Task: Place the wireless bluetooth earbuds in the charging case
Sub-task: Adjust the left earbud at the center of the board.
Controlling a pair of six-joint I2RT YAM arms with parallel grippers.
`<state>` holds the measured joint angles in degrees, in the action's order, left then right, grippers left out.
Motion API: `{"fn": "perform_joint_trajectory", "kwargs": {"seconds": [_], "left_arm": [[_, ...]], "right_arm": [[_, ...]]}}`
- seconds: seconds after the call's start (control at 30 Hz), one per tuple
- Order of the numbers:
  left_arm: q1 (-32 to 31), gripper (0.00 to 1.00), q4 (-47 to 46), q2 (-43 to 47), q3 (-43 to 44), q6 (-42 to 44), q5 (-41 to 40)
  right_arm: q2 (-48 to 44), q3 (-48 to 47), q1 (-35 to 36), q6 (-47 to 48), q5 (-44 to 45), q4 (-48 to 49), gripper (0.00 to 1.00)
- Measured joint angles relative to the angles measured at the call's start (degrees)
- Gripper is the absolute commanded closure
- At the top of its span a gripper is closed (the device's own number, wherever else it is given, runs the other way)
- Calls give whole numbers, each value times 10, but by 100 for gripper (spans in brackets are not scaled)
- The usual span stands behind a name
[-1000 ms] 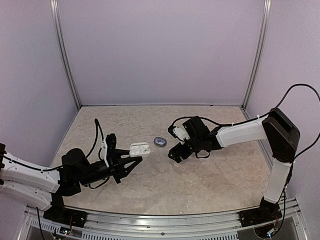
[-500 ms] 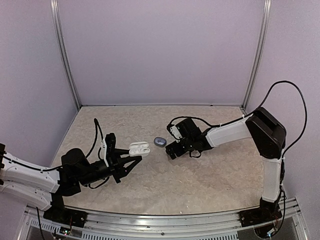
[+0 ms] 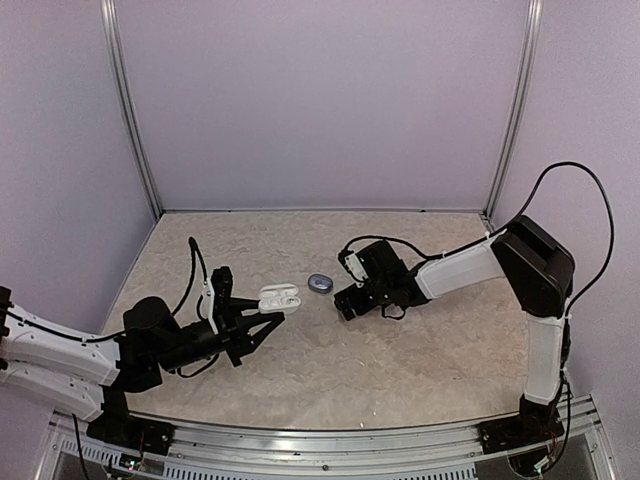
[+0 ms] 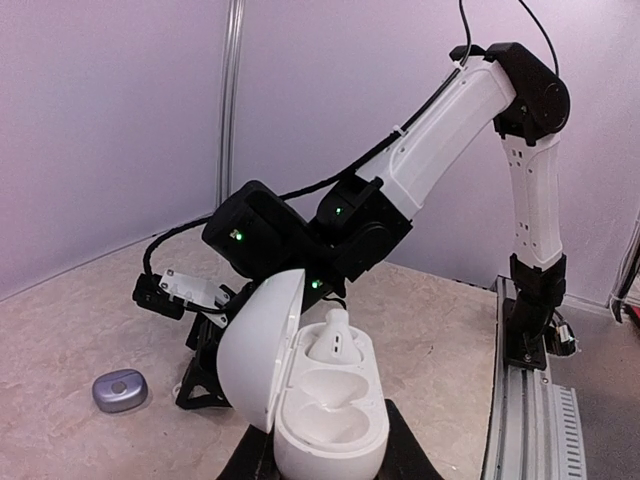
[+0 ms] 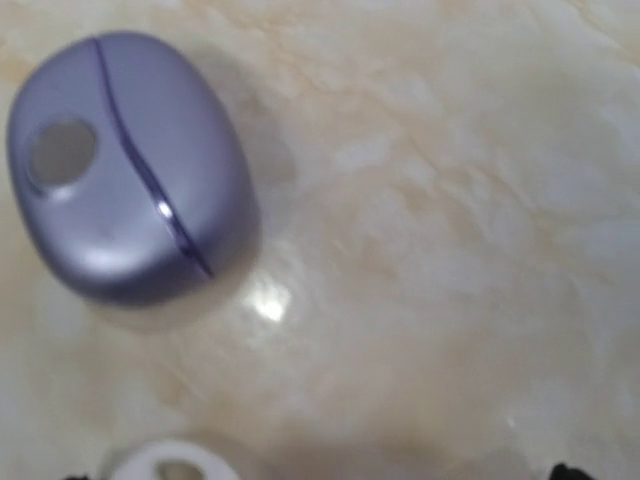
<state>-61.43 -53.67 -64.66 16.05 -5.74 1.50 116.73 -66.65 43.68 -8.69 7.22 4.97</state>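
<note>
My left gripper (image 4: 325, 466) is shut on the base of a white charging case (image 4: 335, 425), held above the table with its lid (image 4: 255, 345) swung open. One cream-white earbud (image 4: 334, 340) sits in the far socket; the near socket is empty. In the top view the case (image 3: 280, 296) is left of centre. My right gripper (image 3: 348, 303) is open and low over the table. A small white rounded piece (image 5: 168, 463), probably an earbud, lies on the table between its fingers, cut off by the bottom edge of the right wrist view.
A closed grey-blue pebble-shaped case (image 3: 320, 283) lies on the beige table just left of my right gripper and fills the upper left of the right wrist view (image 5: 125, 165). Lilac walls enclose the table (image 3: 400, 350).
My right arm has shifted left and down toward the grey-blue case, and its jaws opened slightly wider. The left arm and the white case have not moved.
</note>
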Motion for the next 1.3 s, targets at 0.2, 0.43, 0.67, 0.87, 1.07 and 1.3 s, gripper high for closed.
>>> {"fn": "perform_joint_trajectory", "kwargs": {"seconds": [0.2,0.43,0.67,0.87,1.07,1.3], "left_arm": [[0,97,0,-9,0,1,0],[0,97,0,-10,0,2,0],[0,97,1,-10,0,3,0],[0,97,1,-10,0,7,0],[0,97,1,-10,0,10,0],[0,97,1,-8,0,12,0]], "right_arm": [[-20,29,-12,1,-4,7,1],[-30,42,-29,6,-8,7,0],[-51,66,-47,19,-8,5,0],[-70,87,-56,31,-5,0,1],[-90,109,-67,42,-5,-6,0],[-109,128,-83,54,-7,-12,4]]}}
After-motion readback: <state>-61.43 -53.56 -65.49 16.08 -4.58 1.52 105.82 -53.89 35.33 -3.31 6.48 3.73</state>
